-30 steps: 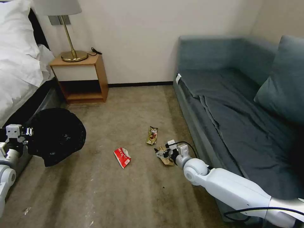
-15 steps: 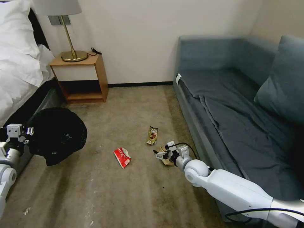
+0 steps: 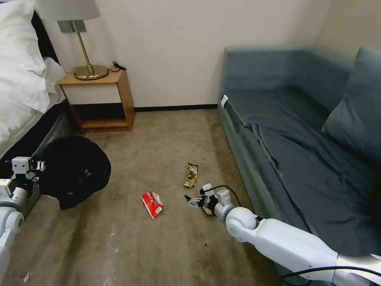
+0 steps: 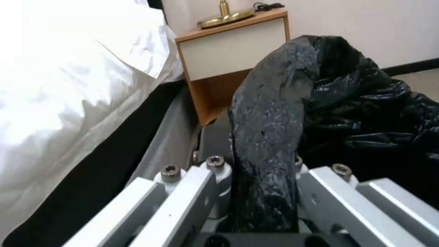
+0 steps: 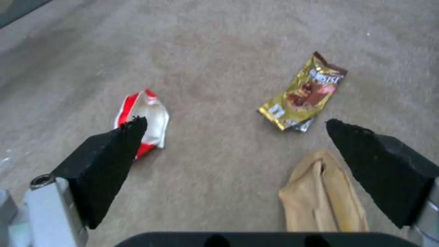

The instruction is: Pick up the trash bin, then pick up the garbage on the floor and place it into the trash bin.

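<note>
Tan paper bag (image 5: 322, 195) lies just off your spread right gripper (image 5: 238, 151), long axis pointing away; left gripper (image 4: 256, 178) clamps trash bin (image 3: 73, 169) rim.

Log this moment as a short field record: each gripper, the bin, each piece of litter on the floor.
left gripper: shut on the trash bin's bag-covered rim, beside the bed
trash bin: held up off the carpet, lined with black bag
right gripper: open, low over the carpet, nothing between its fingers
tan paper bag: on carpet, just under the right gripper
brown-gold snack wrapper: on carpet, near the sofa
red wrapper: on carpet, between bin and right gripper
</note>
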`<state>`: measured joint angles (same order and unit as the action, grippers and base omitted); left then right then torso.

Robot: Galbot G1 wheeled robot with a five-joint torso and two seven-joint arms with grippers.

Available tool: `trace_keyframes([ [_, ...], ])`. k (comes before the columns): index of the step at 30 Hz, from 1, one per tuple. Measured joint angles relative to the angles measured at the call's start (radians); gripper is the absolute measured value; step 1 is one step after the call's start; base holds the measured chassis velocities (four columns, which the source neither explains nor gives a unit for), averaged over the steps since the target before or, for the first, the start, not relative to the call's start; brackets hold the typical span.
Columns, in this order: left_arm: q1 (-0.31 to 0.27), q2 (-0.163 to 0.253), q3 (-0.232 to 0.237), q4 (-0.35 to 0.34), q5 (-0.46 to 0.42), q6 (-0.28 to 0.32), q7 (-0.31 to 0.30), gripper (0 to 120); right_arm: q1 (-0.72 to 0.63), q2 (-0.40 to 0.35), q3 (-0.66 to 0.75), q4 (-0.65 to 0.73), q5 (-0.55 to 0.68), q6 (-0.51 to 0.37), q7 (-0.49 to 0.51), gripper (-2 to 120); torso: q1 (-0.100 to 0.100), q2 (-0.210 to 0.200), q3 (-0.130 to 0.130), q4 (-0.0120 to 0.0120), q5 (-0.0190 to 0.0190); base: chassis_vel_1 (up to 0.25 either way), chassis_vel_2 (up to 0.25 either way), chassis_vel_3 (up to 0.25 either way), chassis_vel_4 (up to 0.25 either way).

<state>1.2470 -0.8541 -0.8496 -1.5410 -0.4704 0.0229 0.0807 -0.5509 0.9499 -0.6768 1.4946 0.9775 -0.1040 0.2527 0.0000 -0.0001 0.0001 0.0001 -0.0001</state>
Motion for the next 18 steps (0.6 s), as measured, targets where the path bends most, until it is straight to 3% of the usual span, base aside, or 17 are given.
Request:
trace_keyframes([
  [18,-0.033,-0.022,0.013,0.004,0.016,0.016,0.000,6,0.008,0.016,-0.004,-0.058,-0.032,0.015,-0.057,100,0.000,0.000,0.000,-0.0001,0.0001,-0.056,0.054,0.053,-0.061],
])
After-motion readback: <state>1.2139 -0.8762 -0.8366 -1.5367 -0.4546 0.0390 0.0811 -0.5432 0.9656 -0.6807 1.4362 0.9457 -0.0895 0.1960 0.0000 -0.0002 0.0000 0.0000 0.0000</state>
